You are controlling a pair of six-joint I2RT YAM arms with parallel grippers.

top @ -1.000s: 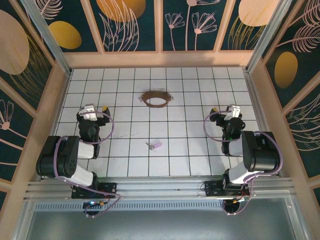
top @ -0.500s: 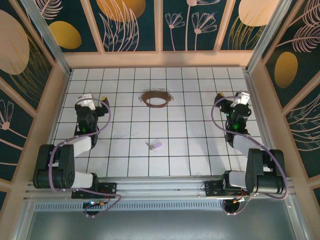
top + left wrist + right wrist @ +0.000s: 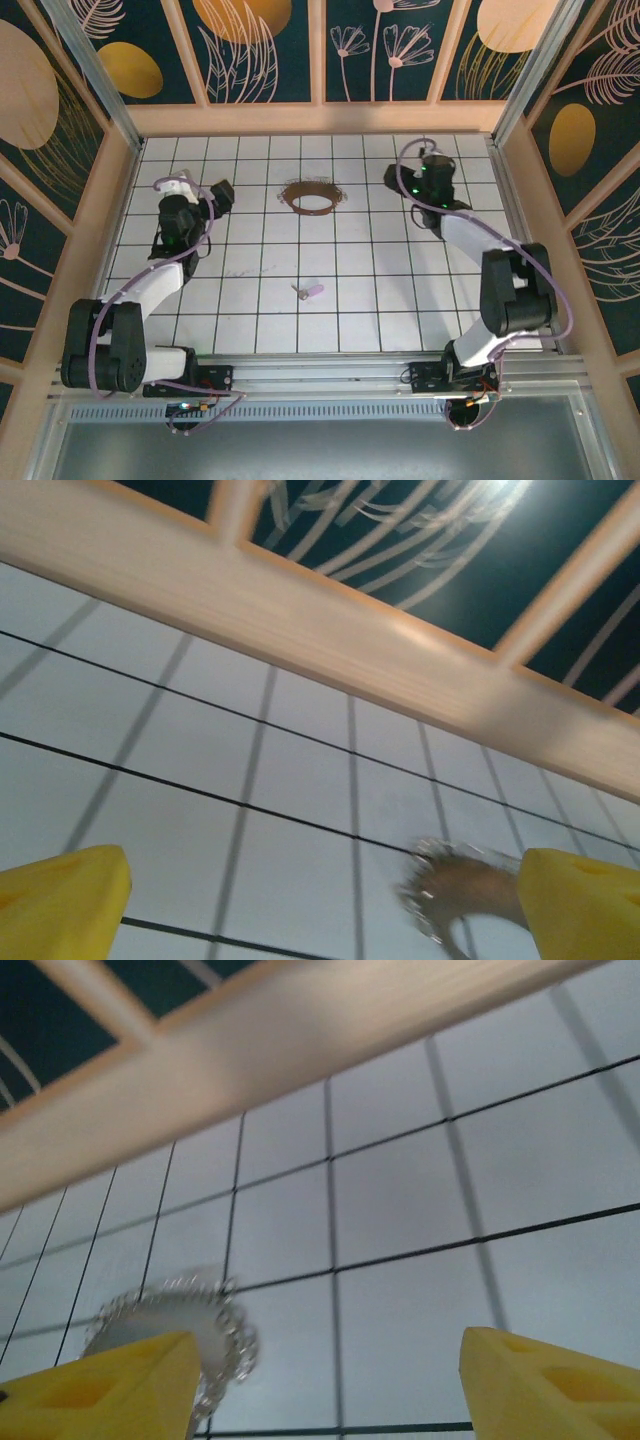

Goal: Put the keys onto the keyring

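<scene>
Tiled floor (image 3: 400, 300); overhead adds keys (image 3: 308, 290) (wrist views: keyring (image 3: 465, 888)).

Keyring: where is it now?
Top view: the keyring lies far-centre on the table, between the left gripper and right gripper, beyond the key.

Overhead and low wrist views share keyring (image 3: 312, 196).

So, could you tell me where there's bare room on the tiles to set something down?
Most room: the tiles between the keyring and the key, and right of the key up to the right arm. Crowded: the far rows, where the left gripper and right gripper flank the keyring.
</scene>
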